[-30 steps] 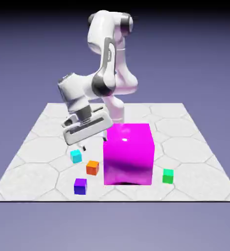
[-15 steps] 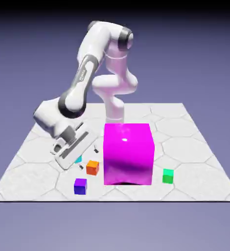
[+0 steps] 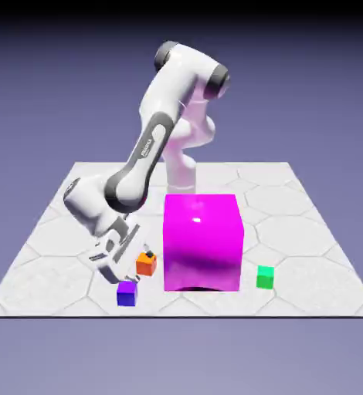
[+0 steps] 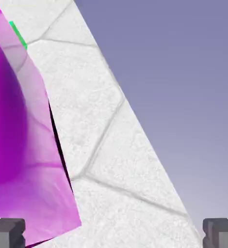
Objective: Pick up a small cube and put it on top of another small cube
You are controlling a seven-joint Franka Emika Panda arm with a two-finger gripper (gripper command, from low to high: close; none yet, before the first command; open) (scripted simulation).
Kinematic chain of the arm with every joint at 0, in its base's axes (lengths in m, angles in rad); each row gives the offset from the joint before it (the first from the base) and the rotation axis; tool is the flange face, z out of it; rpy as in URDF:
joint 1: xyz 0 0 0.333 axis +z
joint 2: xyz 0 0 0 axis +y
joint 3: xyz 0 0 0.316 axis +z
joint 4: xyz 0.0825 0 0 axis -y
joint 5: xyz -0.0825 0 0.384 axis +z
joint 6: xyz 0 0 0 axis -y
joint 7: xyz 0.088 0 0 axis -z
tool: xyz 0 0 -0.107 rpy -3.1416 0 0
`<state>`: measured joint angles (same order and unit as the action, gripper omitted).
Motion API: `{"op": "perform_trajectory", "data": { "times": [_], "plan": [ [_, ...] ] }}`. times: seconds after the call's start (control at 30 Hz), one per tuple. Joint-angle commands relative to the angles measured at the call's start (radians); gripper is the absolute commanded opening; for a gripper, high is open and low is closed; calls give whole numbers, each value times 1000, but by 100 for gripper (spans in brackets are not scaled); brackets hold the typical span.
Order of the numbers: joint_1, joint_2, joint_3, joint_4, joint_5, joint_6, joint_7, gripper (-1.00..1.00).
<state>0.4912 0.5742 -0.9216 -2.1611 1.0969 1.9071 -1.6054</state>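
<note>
The tiny purple-blue cube [image 3: 127, 293] sits on the table near its front edge, left of the big magenta cube [image 3: 201, 241]. My gripper [image 3: 138, 267] hangs low and tilted just above and behind it, beside the orange cube [image 3: 146, 264]. The hand and wrist hide the tiny cyan cube in the exterior view, and it does not show in the hand view either. In the hand view my gripper [image 4: 114, 233] is open: its fingertips [image 4: 7, 232] stand wide apart at the bottom edge with table and a corner of the magenta cube between them.
The magenta cube [image 4: 19, 145] fills the left of the hand view, with a sliver of the green cube [image 4: 18, 34] past it. The green cube [image 3: 265, 277] stands right of the magenta cube. The table's edge [image 4: 150, 155] runs diagonally through the hand view.
The arm has swung down and forward; the hand went from above the cyan cube to low over it, covering it, and now sits by the orange and purple cubes. No cube has moved.
</note>
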Motion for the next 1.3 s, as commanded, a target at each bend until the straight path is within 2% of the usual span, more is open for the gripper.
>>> {"op": "perform_trajectory", "data": {
  "times": [0.0,0.27,0.43,0.47,0.63,1.27],
  "plan": [
    [14,33,-25,5,18,-9,-44,0],
    [114,274,-213,42,149,-75,-366,0],
    [75,370,-84,56,274,-7,-410,0],
    [75,370,-84,56,274,-7,-410,-100],
    [107,262,-209,34,131,-70,-370,-100],
    [-233,-327,1,-290,-696,149,-590,-100]
  ]
}}
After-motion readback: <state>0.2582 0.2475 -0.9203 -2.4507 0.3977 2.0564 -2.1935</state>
